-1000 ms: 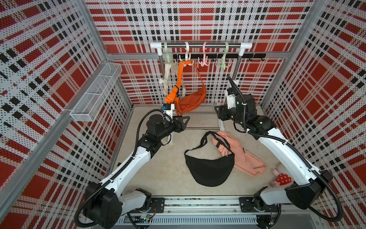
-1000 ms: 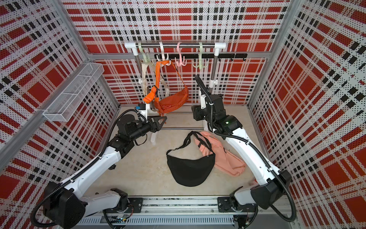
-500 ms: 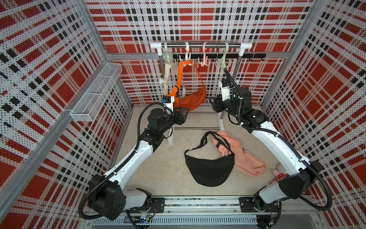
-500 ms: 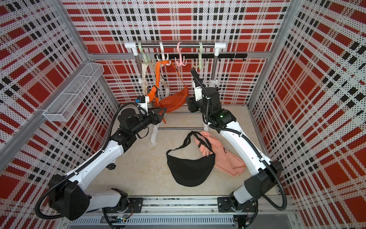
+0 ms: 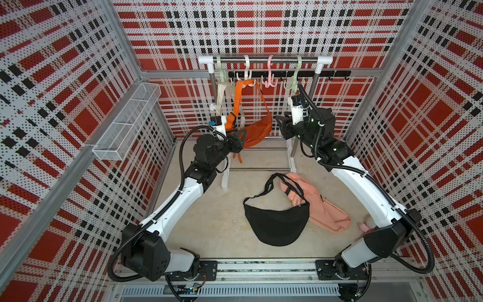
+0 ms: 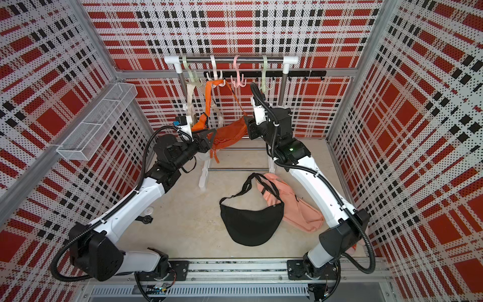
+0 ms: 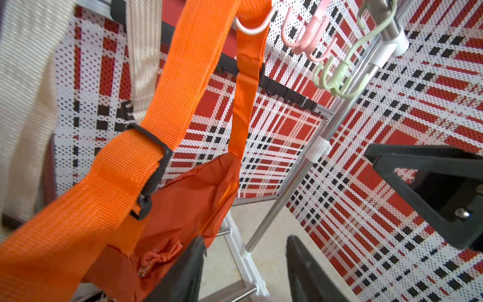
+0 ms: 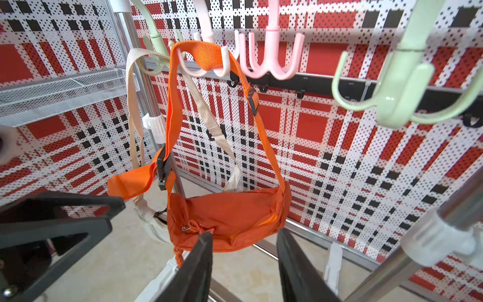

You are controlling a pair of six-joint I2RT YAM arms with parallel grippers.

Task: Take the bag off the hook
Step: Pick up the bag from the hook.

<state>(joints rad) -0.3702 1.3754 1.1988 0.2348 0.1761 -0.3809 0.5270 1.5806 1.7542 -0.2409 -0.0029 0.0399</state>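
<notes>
While the orange bag (image 8: 230, 214) hangs by its strap on the white hook (image 8: 225, 61), left gripper (image 7: 245, 243) and right gripper (image 8: 244, 235) flank it, jaws parted, empty. Both top views alone show the black bag (image 5: 277, 222) lying well apart.

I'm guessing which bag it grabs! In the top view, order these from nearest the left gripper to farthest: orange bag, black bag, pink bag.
From the left gripper:
1. Orange bag, hanging just beside it.
2. Black bag, on the floor, middle.
3. Pink bag, floor, farther right.
</notes>
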